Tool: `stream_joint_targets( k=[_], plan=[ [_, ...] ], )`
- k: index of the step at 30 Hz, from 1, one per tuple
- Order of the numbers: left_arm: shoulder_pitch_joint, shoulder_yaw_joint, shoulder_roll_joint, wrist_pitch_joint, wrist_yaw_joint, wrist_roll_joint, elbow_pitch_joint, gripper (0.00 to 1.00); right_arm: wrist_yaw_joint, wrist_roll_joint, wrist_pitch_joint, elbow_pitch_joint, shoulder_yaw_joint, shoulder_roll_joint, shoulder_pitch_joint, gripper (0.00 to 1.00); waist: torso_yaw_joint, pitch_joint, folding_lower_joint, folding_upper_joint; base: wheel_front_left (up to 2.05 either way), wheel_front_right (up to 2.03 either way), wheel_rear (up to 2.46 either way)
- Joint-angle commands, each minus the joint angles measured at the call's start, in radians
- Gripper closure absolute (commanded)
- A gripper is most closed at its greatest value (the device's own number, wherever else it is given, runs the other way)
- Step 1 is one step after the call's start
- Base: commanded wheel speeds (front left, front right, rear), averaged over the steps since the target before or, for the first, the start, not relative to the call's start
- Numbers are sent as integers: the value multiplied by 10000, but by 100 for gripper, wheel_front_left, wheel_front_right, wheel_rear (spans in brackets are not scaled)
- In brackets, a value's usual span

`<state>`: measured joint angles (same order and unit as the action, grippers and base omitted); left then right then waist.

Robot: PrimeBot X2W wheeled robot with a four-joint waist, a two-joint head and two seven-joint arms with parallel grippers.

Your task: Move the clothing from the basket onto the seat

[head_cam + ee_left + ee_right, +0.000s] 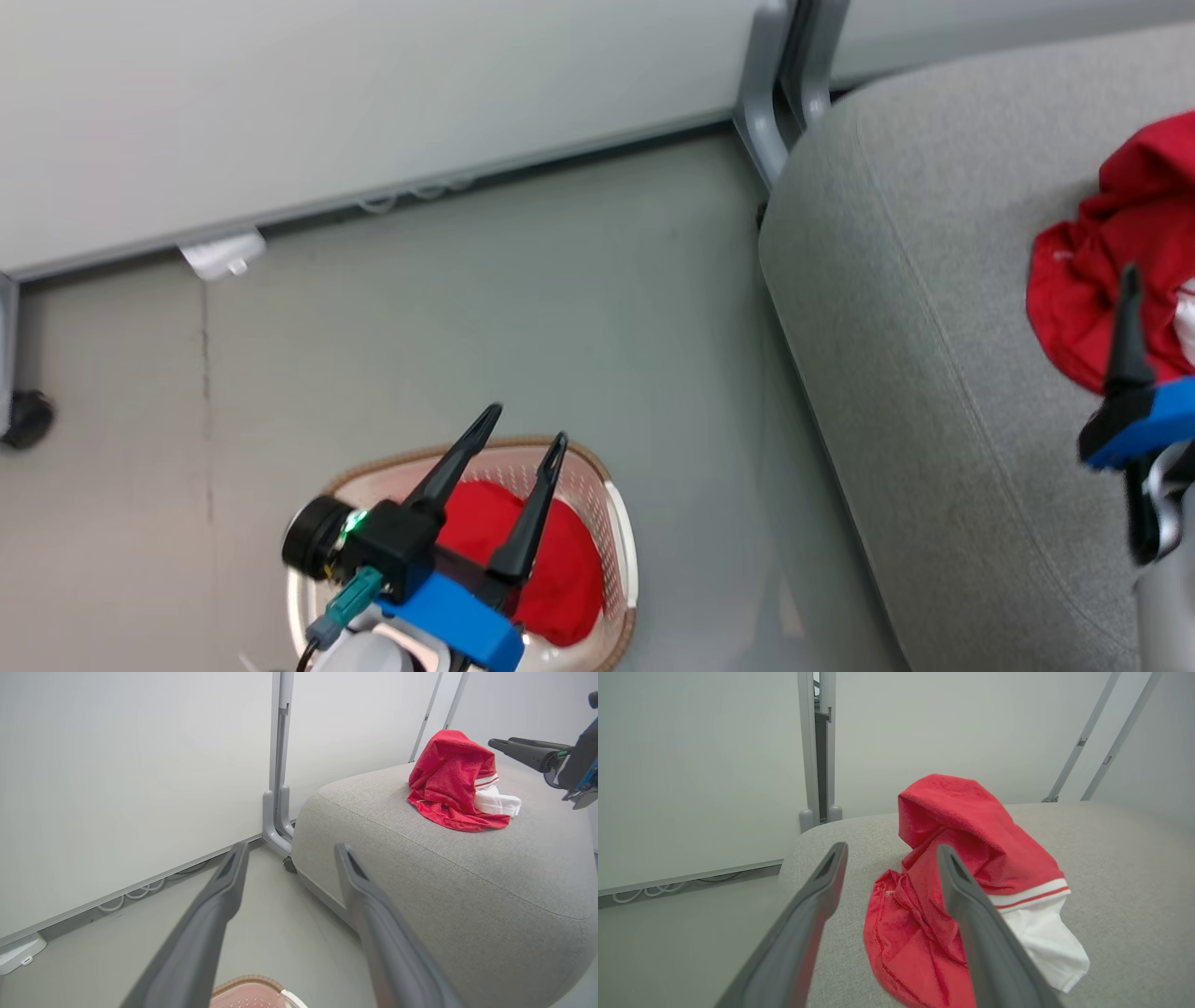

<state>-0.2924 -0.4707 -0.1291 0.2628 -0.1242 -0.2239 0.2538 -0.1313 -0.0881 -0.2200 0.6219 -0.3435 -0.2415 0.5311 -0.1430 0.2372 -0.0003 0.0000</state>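
Observation:
The cream basket [621, 523] with a brown rim stands on the floor at the lower middle of the head view, and a red garment [560, 569] lies inside it. My left gripper [526, 425] hovers over the basket, open and holding nothing; its wrist view catches the basket's rim [252, 994] at the bottom edge. A second red garment with a white panel [952, 858] lies crumpled on the grey seat [934, 327]. My right gripper [892, 848] is open just in front of that garment, apart from it.
A white partition wall runs along the back, with a grey metal post [775, 93] beside the seat. A small white object [222, 254] and cables [420, 193] lie at the wall's base. A black caster [28, 418] sits at the far left.

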Motion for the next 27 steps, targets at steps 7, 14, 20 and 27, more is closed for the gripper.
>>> stream_joint_targets(
  k=[7, 14, 20, 27],
  plan=[
    [1188, 1113, 261, 30, 149, 41, 81, 0, 10, 538, 179, -1995, 964, 670, -2270, 0, 715, -1519, 3, 0, 0, 0, 0],
    [1777, 2176, 372, 30, 114, 77, 170, 0, 10, 514, 502, -4003, 1590, 1327, -4131, 0, 1174, -1959, 3, 0, 0, 0, 0],
    [2096, 3047, 498, 30, 183, 75, 307, 0, 10, 397, 736, -4997, 2093, 1745, -5262, 0, 1535, -2234, 3, 0, 0, 0, 0],
    [2364, 3963, 560, 30, 198, 173, 362, 0, 10, 468, 855, -5461, 2405, 1900, -5816, 0, 1692, -2370, 3, 0, 0, 0, 0]
  ],
)
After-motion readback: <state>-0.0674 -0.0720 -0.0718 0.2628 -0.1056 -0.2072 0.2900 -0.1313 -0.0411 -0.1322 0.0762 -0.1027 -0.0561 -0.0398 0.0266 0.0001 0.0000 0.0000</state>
